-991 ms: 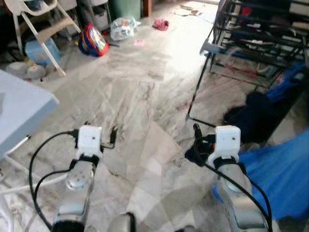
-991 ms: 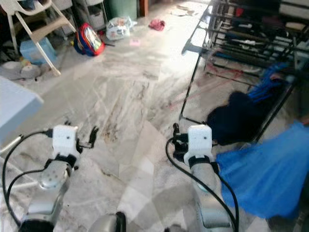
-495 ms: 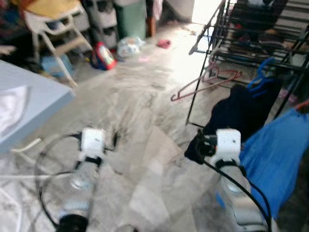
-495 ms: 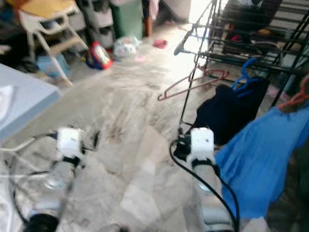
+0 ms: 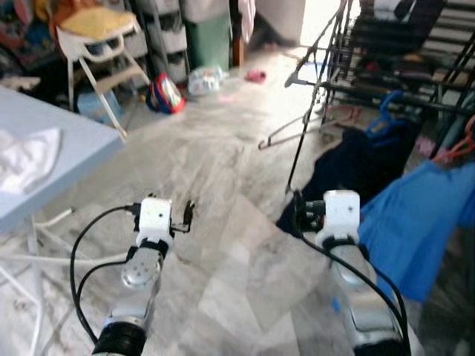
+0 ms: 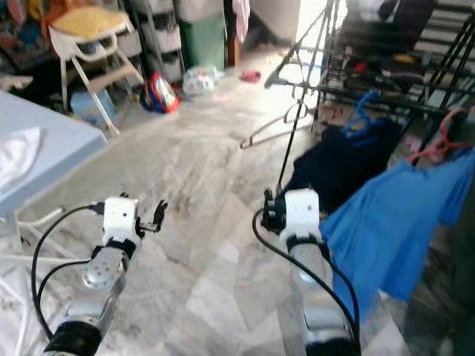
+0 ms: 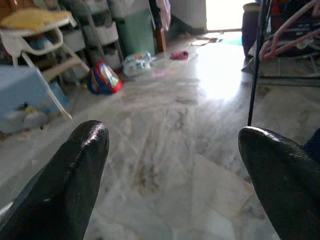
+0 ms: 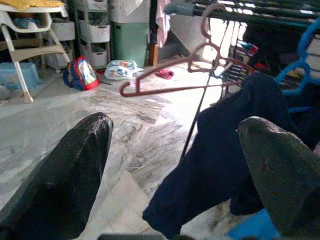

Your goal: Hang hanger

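An empty reddish hanger [image 8: 175, 89] hangs by its hook from a rail of the black drying rack [image 5: 326, 44], ahead and to the right. Beside it a navy garment [image 5: 356, 159] hangs on a blue hanger [image 5: 390, 111]. Further right, a blue garment [image 5: 415, 222] hangs on an orange hanger [image 5: 460, 144]. My right gripper [image 5: 299, 213] is open and empty, low in front of the navy garment and short of the rack. My left gripper [image 5: 185, 213] is open and empty over the marble floor.
A light blue table [image 5: 74, 156] with a white cloth [image 5: 26, 156] stands at my left. A white high chair [image 5: 96, 37], a red backpack [image 5: 165, 93], a plastic bag [image 5: 204, 78] and a green bin [image 5: 208, 37] line the far side. Marble floor lies between.
The whole picture has shifted, so the camera has moved: more of the rack, its garments and the table show. Both grippers keep their pose, open and empty.
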Tool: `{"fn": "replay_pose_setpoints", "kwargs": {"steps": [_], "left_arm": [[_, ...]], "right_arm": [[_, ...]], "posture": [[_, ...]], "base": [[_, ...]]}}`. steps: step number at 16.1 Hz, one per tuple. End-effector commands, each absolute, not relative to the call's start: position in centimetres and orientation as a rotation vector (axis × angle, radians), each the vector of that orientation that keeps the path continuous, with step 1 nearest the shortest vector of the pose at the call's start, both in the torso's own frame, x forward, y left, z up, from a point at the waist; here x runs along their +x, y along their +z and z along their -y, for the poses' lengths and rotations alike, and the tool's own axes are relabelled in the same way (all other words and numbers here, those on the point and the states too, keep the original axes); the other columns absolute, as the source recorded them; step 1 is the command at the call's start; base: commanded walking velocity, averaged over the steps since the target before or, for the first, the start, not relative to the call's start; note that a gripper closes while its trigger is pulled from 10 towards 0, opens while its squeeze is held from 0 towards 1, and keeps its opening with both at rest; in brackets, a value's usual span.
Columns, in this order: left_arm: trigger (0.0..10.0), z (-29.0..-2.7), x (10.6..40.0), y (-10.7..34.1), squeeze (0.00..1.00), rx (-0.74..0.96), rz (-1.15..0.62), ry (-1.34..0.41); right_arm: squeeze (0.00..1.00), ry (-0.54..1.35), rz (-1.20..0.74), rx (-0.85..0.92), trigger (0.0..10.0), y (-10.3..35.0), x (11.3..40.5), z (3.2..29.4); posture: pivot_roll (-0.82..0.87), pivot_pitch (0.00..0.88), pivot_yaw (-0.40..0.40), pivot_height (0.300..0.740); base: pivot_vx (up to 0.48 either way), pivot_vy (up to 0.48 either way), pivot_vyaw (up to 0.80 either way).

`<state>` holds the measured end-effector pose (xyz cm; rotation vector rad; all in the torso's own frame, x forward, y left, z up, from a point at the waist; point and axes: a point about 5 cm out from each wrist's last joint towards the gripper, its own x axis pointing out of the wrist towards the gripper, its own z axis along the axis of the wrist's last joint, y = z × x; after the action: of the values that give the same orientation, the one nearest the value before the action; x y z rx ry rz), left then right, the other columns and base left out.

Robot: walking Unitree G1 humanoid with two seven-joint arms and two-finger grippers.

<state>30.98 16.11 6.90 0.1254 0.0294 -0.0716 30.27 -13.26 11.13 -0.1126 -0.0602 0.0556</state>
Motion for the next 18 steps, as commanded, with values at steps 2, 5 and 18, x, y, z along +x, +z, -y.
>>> {"fn": "replay_pose_setpoints", "kwargs": {"steps": [2, 5, 18], "left_arm": [[10.0, -16.4, 31.5, 7.5, 0.0, 0.137, -0.008, -0.065], [10.0, -16.7, 31.3, 7.1, 0.0, 0.125, -0.021, -0.058], [10.0, -16.2, 31.8, 7.0, 0.0, 0.107, -0.009, -0.048]], "right_arm": [[0.0, 0.109, 0.088, -0.152, 10.0, 11.7, 30.7, 12.2], [0.0, 0.12, 0.078, -0.153, 10.0, 11.1, 30.6, 12.2], [0.0, 0.129, 0.08, -0.18, 10.0, 10.8, 30.8, 12.1]], "posture": [[0.1, 0.097, 0.034, 0.74], [0.11, 0.111, 0.027, 0.74], [0.1, 0.153, 0.025, 0.74]], "base": [[0.0, 0.0, 0.4], [0.0, 0.0, 0.8], [0.0, 0.0, 0.8]]}}
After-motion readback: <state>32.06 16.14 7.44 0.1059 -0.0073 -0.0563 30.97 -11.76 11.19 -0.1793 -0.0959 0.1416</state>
